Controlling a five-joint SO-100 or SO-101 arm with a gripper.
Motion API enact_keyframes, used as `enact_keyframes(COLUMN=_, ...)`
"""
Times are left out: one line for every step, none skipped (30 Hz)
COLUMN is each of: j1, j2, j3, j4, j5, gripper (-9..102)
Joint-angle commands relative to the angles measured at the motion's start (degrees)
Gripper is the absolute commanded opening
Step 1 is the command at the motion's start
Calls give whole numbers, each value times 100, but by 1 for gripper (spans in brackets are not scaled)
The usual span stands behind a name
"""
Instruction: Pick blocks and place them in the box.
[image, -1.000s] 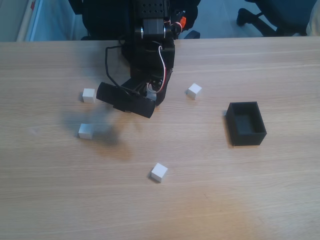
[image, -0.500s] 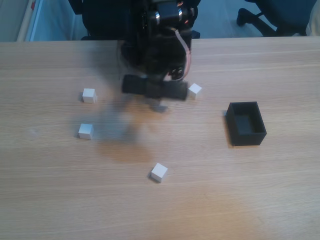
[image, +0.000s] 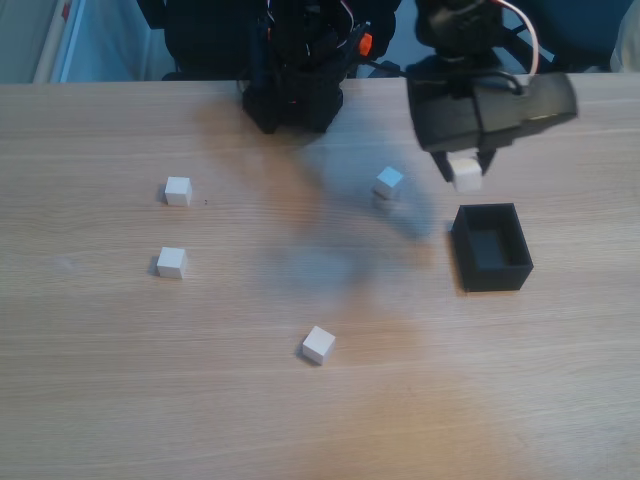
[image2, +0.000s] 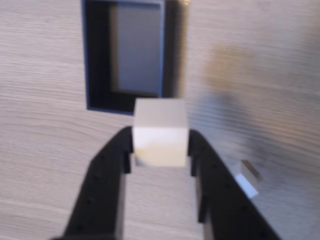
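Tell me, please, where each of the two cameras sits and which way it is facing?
Fixed view: above the table's front, looking down and across the table toward the arm's base; the arm's gripper hangs near the box.
Wrist view: rides on the gripper, looking down past its fingers at the table.
Shared: the gripped block, the box, and a loose block.
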Motion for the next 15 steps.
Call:
enact_keyframes(j1=-202, j2=-290, j3=-554, j4=-220, j5=35, gripper=0)
enact_keyframes(j1=-255, j2=-387, j3=-615, j4=-264, j5=44, gripper=0)
enact_keyframes(j1=-316, j2=-475, j3=-668, j4=-308, j5=70, gripper=1)
enact_keyframes(j1=-369, j2=-571, j3=-721, j4=-343, j5=132, gripper=1)
enact_keyframes(j1=-413, j2=-650, j3=-773, j4=-343, j5=158, gripper=2)
enact_keyframes(j1=-457, j2=-721, j3=-791, j4=-343, j5=185, gripper=3)
enact_keyframes(j1=-483, j2=-756, j3=-800, j4=-352, j5=237, gripper=6)
enact_keyframes(j1=-510, j2=-791, j3=-800, j4=-352, j5=255, gripper=7)
enact_keyframes(j1=-519, j2=-809, j3=-782, j4=-369, j5=272, gripper=9)
enact_keyframes(j1=-519, j2=-817, j3=-747, j4=-404, j5=281, gripper=11)
enact_keyframes(j1=-519, j2=-826, j3=-729, j4=-439, j5=281, gripper=11)
enact_keyframes(j1=-519, j2=-835, j3=-721, j4=-466, j5=272, gripper=12)
enact_keyframes(j1=-510, j2=-844, j3=-721, j4=-492, j5=246, gripper=13)
enact_keyframes(j1=-492, j2=-853, j3=-712, j4=-527, j5=246, gripper=13)
enact_keyframes(j1=-466, j2=-870, j3=-712, j4=-545, j5=246, gripper=13)
